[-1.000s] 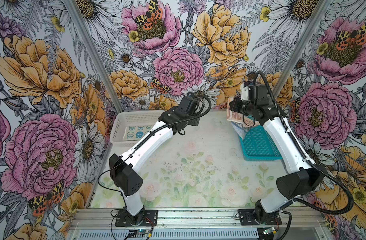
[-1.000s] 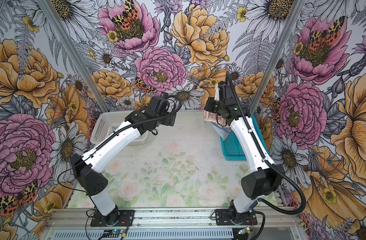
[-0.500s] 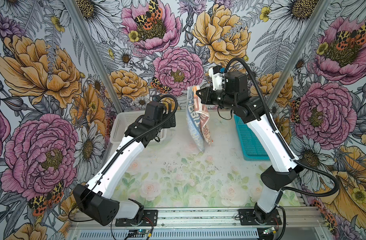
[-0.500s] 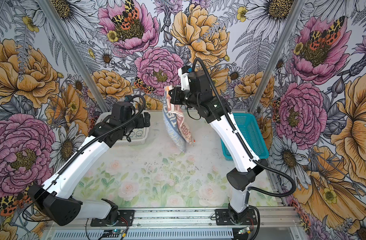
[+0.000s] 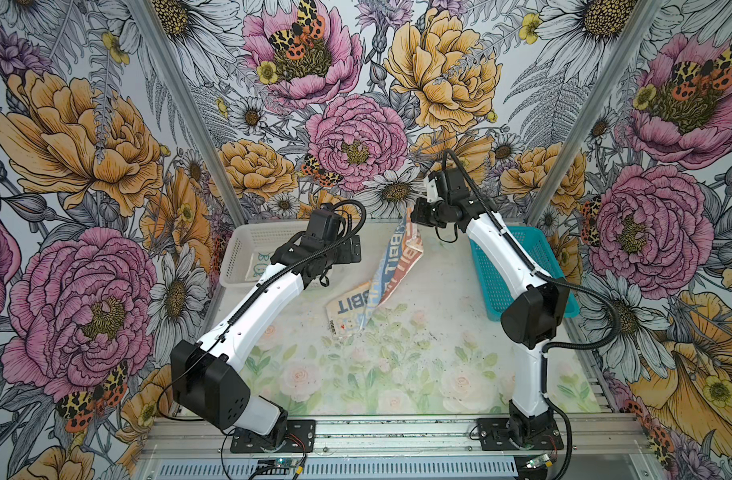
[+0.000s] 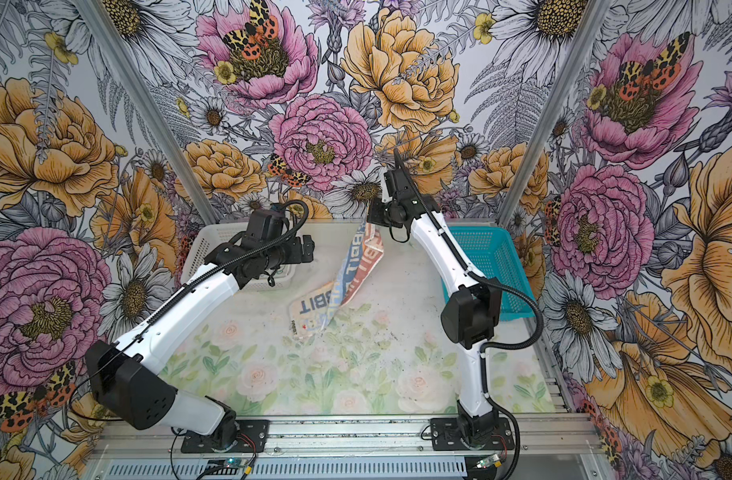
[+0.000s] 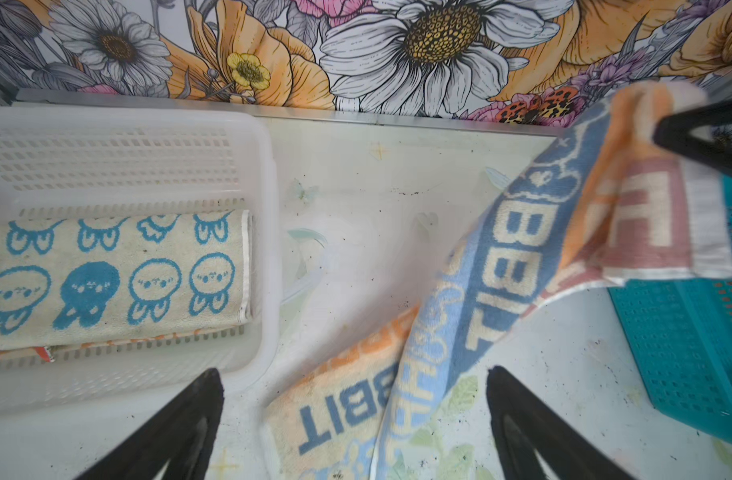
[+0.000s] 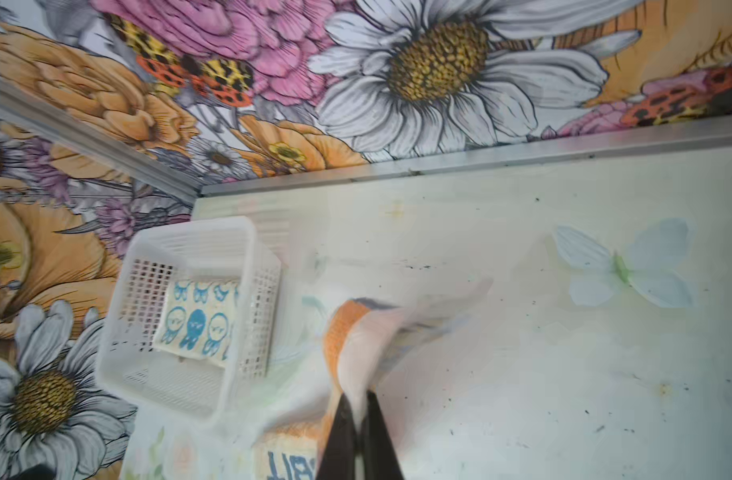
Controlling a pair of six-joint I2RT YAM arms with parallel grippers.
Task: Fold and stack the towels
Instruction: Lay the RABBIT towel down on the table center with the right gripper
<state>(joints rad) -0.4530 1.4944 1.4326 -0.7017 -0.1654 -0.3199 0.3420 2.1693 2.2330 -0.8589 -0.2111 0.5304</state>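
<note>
Orange-blue towel [image 5: 397, 266] hangs pinched in right hand [image 8: 358, 397], trailing beside wide-spread left hand [image 7: 354, 374].

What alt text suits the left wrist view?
An orange-and-blue towel hangs from the shut right gripper, its lower end lying on the table, framed by the open left gripper. A white basket holds a folded cream towel.
</note>
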